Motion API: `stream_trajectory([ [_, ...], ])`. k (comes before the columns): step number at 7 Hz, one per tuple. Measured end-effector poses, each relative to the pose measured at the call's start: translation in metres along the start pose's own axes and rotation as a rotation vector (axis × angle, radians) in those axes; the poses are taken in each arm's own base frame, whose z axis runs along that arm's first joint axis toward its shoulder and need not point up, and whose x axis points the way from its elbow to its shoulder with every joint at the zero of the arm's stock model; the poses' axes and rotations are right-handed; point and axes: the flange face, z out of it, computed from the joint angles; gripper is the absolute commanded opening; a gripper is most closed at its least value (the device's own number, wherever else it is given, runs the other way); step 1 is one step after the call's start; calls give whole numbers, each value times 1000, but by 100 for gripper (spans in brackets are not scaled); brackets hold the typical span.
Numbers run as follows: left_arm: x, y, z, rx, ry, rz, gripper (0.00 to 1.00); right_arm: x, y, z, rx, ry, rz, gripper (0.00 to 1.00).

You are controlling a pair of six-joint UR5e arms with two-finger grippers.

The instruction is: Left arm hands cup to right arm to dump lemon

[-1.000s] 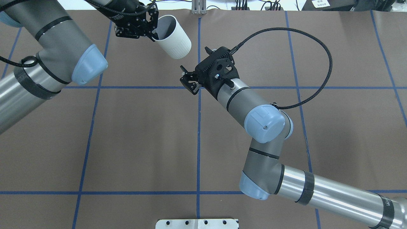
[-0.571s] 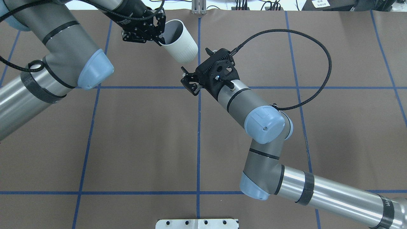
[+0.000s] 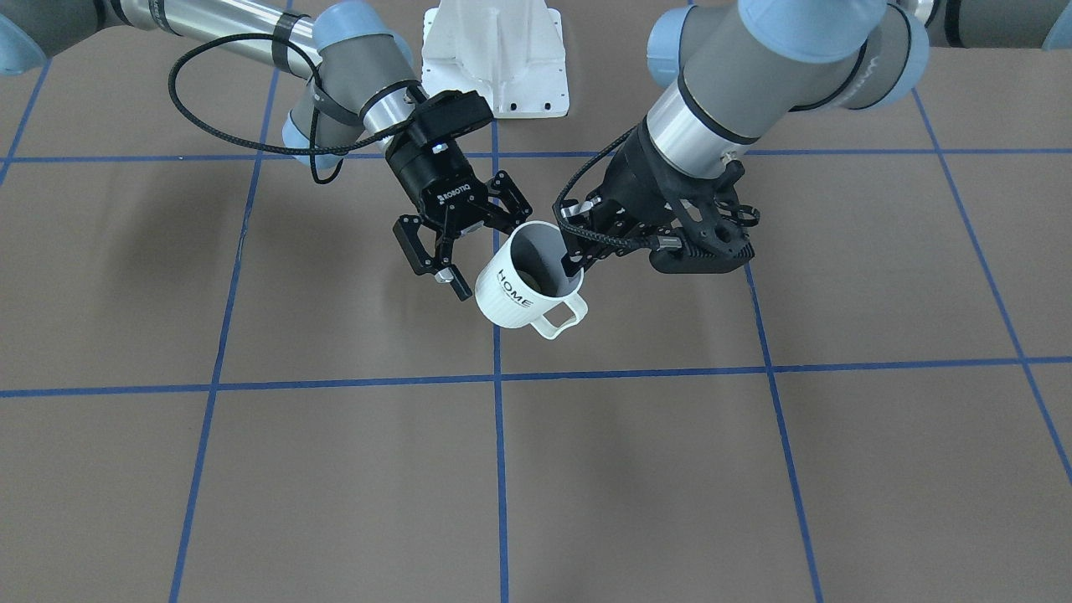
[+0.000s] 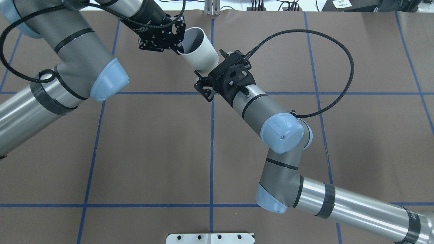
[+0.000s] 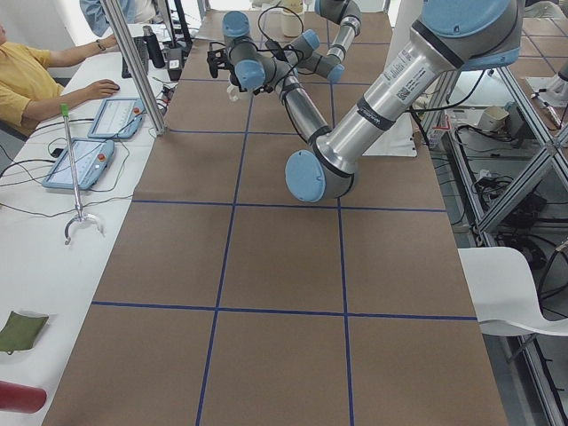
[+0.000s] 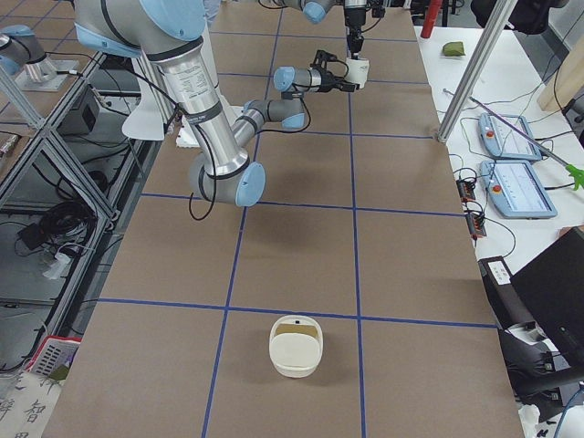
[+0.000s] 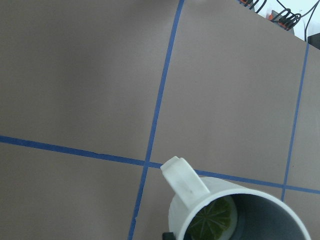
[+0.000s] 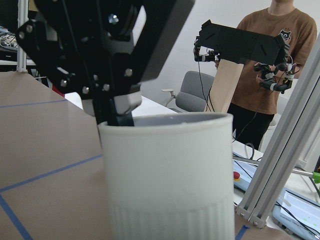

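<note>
The white cup (image 3: 512, 295) with black "HOME" lettering hangs tilted above the table, handle toward the operators' side. My left gripper (image 3: 571, 258) is shut on its rim, one finger inside; it also shows in the overhead view (image 4: 178, 45). In the left wrist view the yellow-green lemon (image 7: 212, 220) lies inside the cup (image 7: 187, 187). My right gripper (image 4: 208, 66) is open, with the cup's ribbed body (image 4: 202, 54) right at its fingers. In the right wrist view the cup (image 8: 167, 175) fills the frame close up.
The brown table (image 4: 152, 145) carries blue tape lines. A white rounded container (image 6: 296, 345) stands far along the table on the robot's right. A white mount plate (image 3: 494, 59) sits at the robot's base. Operators and control tablets (image 6: 520, 187) are beyond the far edge.
My left arm has carried the cup to the right, up to my right gripper's open fingers. My right gripper has hardly moved and stays open.
</note>
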Motion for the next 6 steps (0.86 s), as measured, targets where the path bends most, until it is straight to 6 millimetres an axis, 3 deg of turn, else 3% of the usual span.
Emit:
stream_trajectory([
  [6,5,10,1,-12,10,8,0,1,1,0,-1,4,-11,95],
])
